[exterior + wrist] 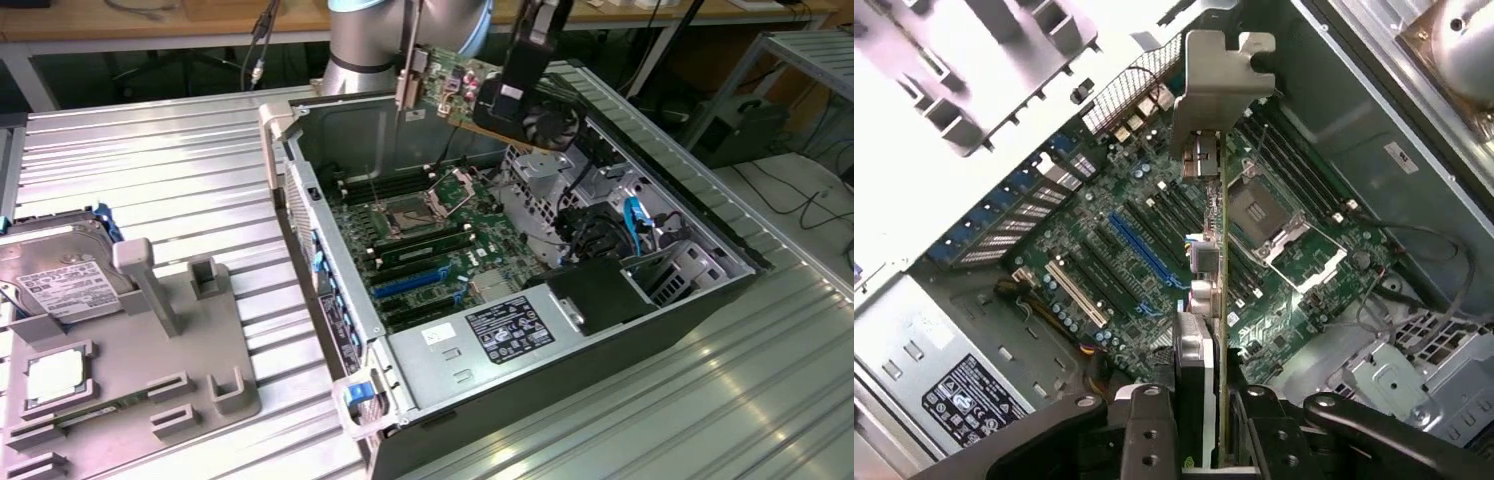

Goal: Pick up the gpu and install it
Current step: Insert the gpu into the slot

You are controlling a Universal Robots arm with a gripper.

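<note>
The gpu (467, 95), a green card with a black fan shroud and a silver end bracket, hangs in the air above the back of the open computer case (694, 215). My gripper (514, 95) is shut on its fan end. In the wrist view the gpu (1219, 300) appears edge-on, its bracket (1216, 80) pointing away, clamped between my fingers (1154, 430). Below it lies the motherboard (1154, 190) with a blue expansion slot (1144, 250) and the CPU socket (1269, 210).
A grey fixture tray (147, 370) at the exterior view's left carries a hard drive (60, 265) and a processor (56, 372). Inside the case are a drive cage (574, 180), cables (634, 225) and the power supply (514, 330). Ribbed metal table (160, 170) surrounds everything.
</note>
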